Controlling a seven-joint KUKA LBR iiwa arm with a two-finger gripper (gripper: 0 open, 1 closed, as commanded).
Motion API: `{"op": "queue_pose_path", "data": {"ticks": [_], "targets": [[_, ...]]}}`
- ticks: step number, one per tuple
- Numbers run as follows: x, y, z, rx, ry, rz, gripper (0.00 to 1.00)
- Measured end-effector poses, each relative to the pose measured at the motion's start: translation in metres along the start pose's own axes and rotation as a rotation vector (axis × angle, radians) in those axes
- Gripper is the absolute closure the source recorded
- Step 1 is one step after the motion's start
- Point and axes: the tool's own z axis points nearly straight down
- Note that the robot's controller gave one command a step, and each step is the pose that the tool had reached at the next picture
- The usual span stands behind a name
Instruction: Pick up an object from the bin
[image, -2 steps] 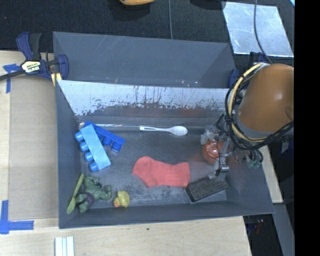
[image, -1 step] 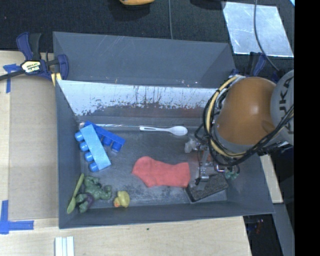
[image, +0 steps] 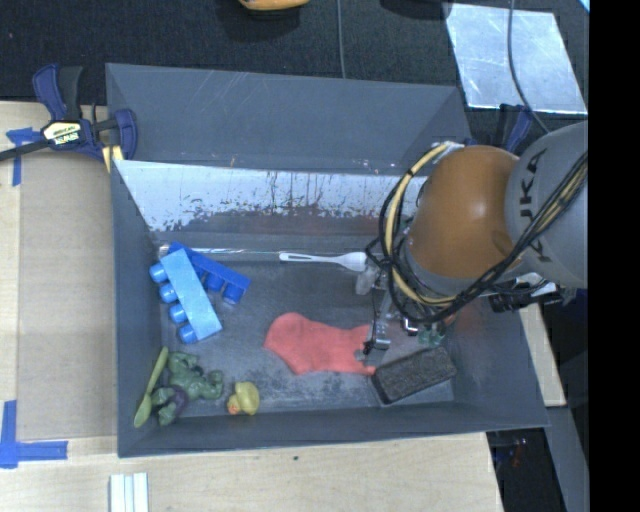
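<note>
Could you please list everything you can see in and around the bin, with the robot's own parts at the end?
bin: one, grey metal, middle of the view
long toy brick: one, light blue, left part of the bin
smaller toy brick: one, darker blue, just right of the long one
plastic utensil: one, white, by the back wall
floppy piece: one, red, centre floor
rough block: one, dark grey, front right
toy figure: one, green, front left
stick: one, green, left of the figure
small toy: one, yellow, front
gripper: one, dark, over the red piece's right end
wrist cover: one, orange, right
</note>
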Motion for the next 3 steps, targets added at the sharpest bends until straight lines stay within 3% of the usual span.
{"op": "queue_pose_path", "data": {"ticks": [1,2,3], "targets": [[0.009,0.032,0.061,0.000,0.000,0.040,0.00],[0.002,-0.015,0.089,0.001,-0.015,0.178,1.00],[0.002,-0.015,0.089,0.001,-0.015,0.177,1.00]]}}
